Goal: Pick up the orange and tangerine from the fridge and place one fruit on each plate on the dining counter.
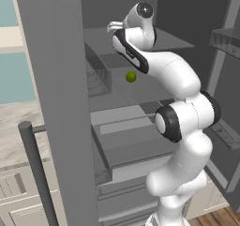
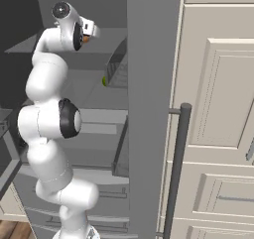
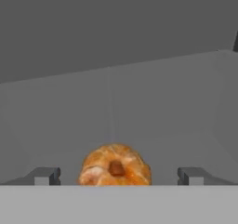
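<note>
Hand view: the orange fruit (image 3: 115, 165), possibly the tangerine, sat on the grey fridge shelf (image 3: 139, 107), centred between the two fingertips (image 3: 44, 175) and just ahead of them. The gripper (image 3: 116, 176) stood fully open, holding nothing.

lime (image 1: 131, 76): small, green, round, sat on grey shelf | cream cabinets (image 2: 218, 109): panelled, stood at right | wood floor (image 1: 220, 218): brown, seen at lower corner
</note>
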